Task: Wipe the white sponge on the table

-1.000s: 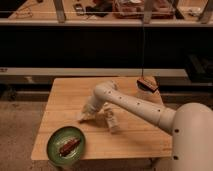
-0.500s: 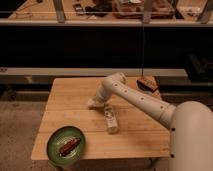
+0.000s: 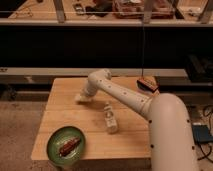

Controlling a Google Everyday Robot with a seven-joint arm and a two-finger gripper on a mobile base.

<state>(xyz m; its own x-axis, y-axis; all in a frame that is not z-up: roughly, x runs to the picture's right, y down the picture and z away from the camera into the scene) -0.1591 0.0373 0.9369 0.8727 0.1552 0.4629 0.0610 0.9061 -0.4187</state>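
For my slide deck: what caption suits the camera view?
Robot's tool at the white sponge on the table, bottle and green plate nearer.

No lettering can be read, not even on the label of the bottle (image 3: pixel 111 120). The gripper (image 3: pixel 85 96) clasps the white sponge (image 3: pixel 80 98) on the table (image 3: pixel 60 117).

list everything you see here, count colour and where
table: 1, light wood, centre of view
white sponge: 1, off-white, back left of table, under the gripper
bottle: 1, white, lying mid-table
plate: 1, green, front left corner
food: 1 piece, reddish brown, on the plate
small object: 1, dark with brown, back right table edge
arm: 1, white, reaching in from the right
gripper: 1, pale, shut on the white sponge, back left
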